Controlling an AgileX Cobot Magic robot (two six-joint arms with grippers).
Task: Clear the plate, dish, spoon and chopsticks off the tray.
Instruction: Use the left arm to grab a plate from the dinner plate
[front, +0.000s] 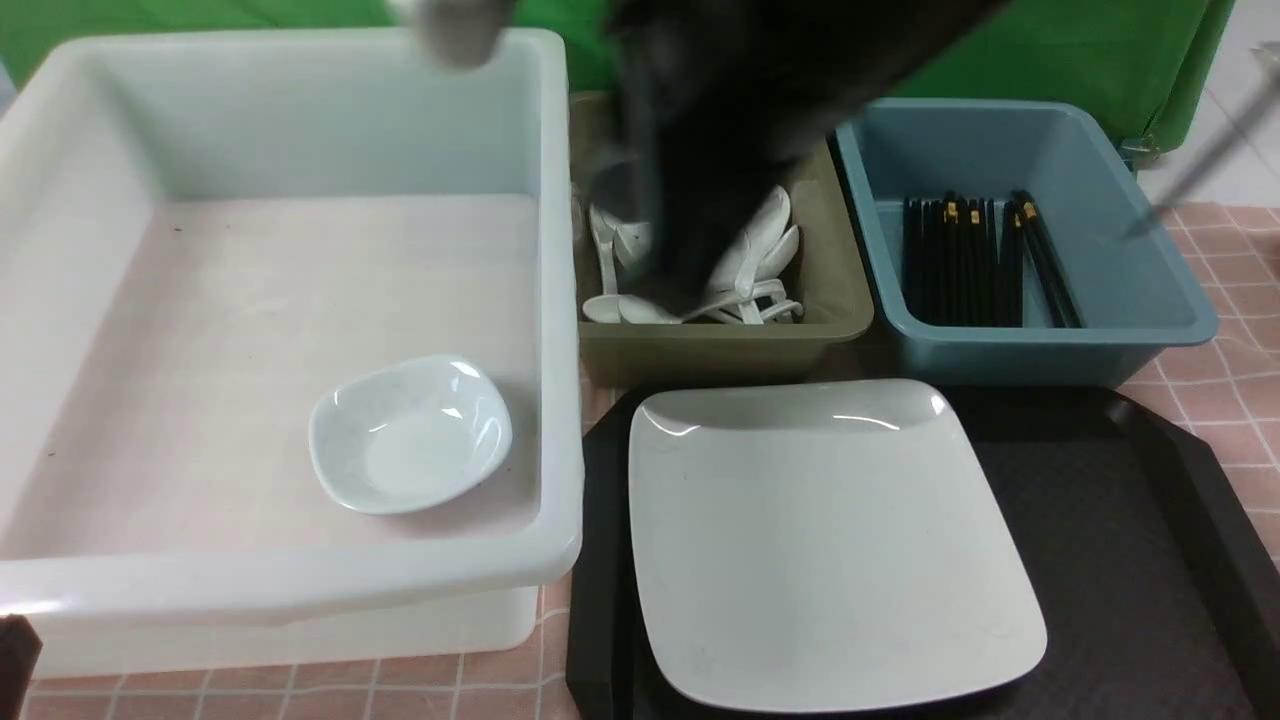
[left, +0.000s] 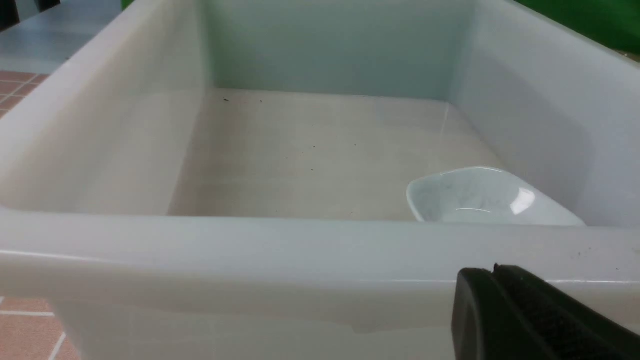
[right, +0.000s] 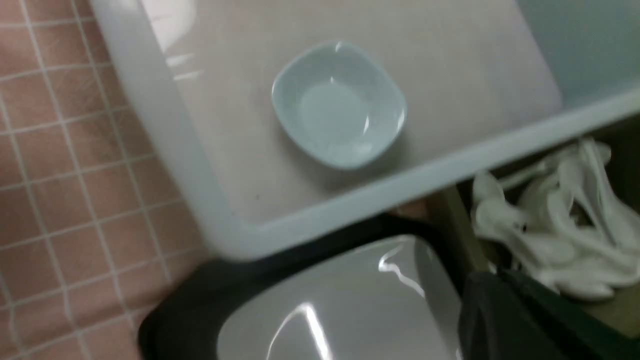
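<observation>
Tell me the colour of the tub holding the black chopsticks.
The tub is dusty blue; the front view shows it best.

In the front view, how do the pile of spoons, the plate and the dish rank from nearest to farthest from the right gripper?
From the right gripper:
1. Spoons, in the olive tub that it hangs over.
2. Plate, on the tray, toward the camera.
3. Dish, in the white tub, on the left.
</observation>
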